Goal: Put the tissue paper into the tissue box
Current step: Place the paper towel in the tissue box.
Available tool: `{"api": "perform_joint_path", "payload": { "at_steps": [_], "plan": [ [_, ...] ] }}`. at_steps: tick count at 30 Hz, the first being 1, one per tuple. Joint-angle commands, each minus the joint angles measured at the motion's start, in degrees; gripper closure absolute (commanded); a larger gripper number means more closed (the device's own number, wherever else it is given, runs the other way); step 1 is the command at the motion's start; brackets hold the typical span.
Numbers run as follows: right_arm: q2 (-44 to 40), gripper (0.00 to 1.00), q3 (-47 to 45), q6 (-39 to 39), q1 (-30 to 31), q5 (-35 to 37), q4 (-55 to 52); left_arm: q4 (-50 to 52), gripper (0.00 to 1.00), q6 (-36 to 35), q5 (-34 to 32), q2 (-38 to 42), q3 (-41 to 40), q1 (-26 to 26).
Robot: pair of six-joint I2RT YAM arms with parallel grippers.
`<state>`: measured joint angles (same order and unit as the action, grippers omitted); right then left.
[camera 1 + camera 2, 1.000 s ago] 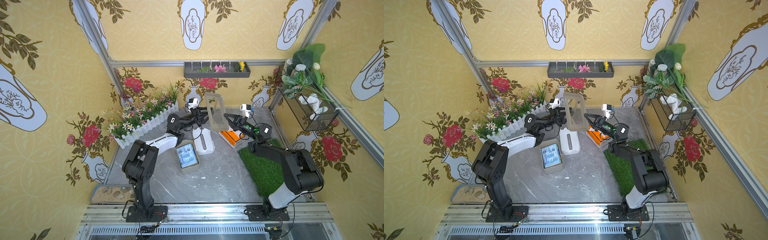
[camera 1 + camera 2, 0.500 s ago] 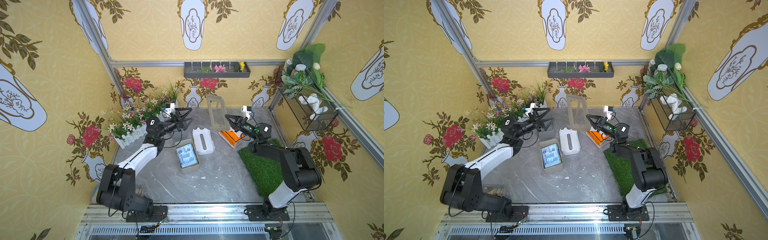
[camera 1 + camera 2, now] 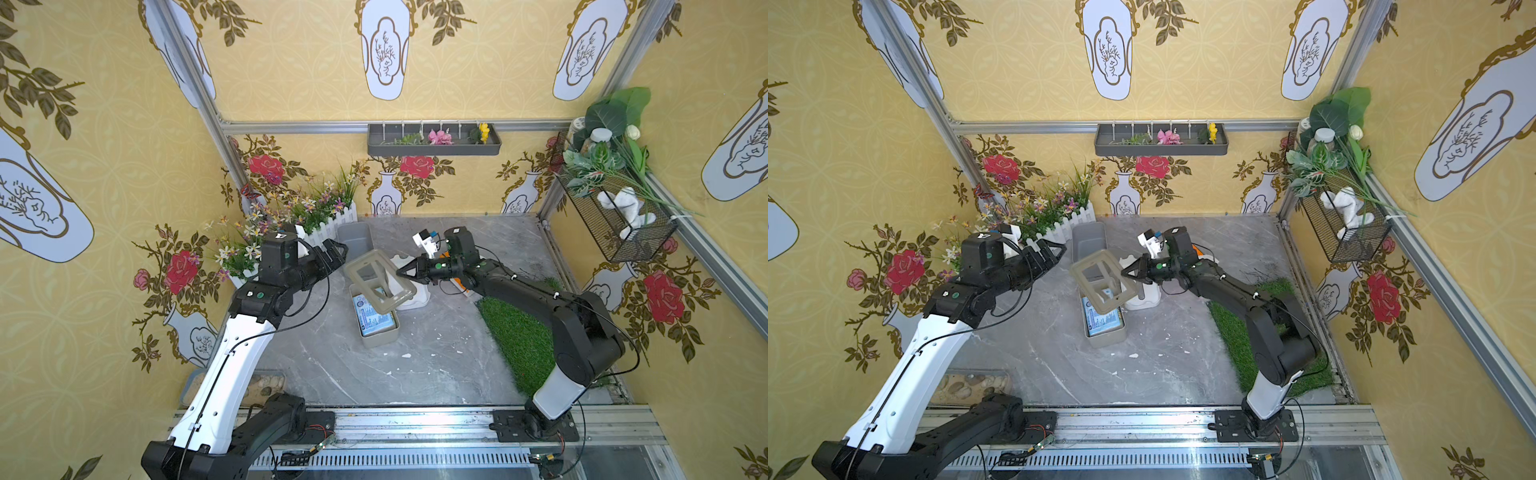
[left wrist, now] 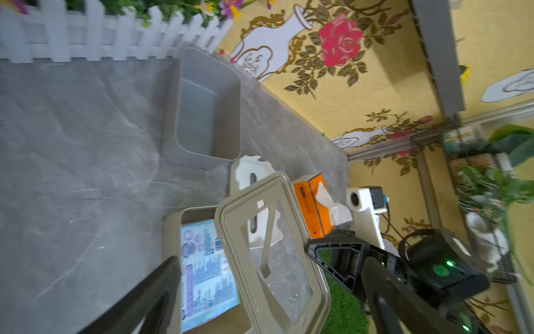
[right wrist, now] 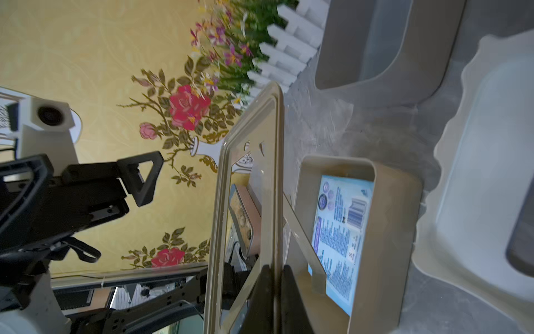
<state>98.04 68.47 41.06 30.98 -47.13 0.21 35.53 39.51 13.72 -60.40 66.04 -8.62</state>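
The tissue paper (image 3: 373, 319) (image 3: 1103, 322), a pack with a blue label, lies inside the open beige tissue box (image 3: 380, 338) (image 3: 1108, 338). My right gripper (image 3: 401, 273) (image 3: 1125, 274) (image 5: 276, 297) is shut on the edge of the box's beige windowed lid (image 3: 380, 280) (image 3: 1102, 282) (image 5: 248, 188). It holds the lid tilted in the air above the box's far end. My left gripper (image 3: 332, 253) (image 3: 1054, 251) (image 4: 260, 306) hangs open and empty to the left of the lid, apart from it. In the left wrist view the lid (image 4: 271, 248) partly covers the pack (image 4: 205, 269).
A grey bin (image 3: 355, 237) stands behind the box by the white picket fence (image 3: 328, 226). A white tray (image 3: 415, 293) lies right of the box, with an orange tissue carton (image 4: 310, 208) beyond it. A grass mat (image 3: 519, 336) covers the right side. Small white scraps (image 3: 406, 355) dot the table.
My left gripper let go of the lid, opened wide and pulled back to the left. My right gripper carried the lid from upright at the back forward and down over the box, tilting it.
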Motion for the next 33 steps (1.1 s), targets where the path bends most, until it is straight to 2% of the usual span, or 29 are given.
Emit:
{"api": "perform_joint_path", "payload": {
  "at_steps": [1, 7, 12, 22, 26, 33],
  "plan": [
    [0.6, 1.0, 0.2, -5.4, 2.3, 2.9, -8.6, 10.1, 0.0, -4.7, -7.3, 0.1, 0.4, -0.1],
    [-0.1, 1.0, -0.8, -3.0, 5.3, 11.1, -10.0, 13.0, 0.0, -5.8, -10.4, -1.2, -0.1, -2.5],
    [-1.8, 1.0, -4.7, 1.9, 8.0, 19.6, -5.0, 14.8, 0.0, -6.4, -13.6, -2.7, -0.3, -5.9],
    [-4.9, 1.0, -10.9, 6.6, 10.5, 34.9, 6.2, 15.7, 0.0, -6.9, -13.4, -3.2, -0.1, -6.7],
    [-4.1, 1.0, -11.5, 7.0, 10.9, 36.7, 8.3, 16.7, 0.0, -7.9, -12.9, -4.0, 0.6, -6.7],
    [0.3, 1.0, -13.6, 11.7, 12.1, 34.6, 17.5, 17.9, 0.0, -8.7, -12.0, -5.5, 1.2, -7.0]
  ]
}}
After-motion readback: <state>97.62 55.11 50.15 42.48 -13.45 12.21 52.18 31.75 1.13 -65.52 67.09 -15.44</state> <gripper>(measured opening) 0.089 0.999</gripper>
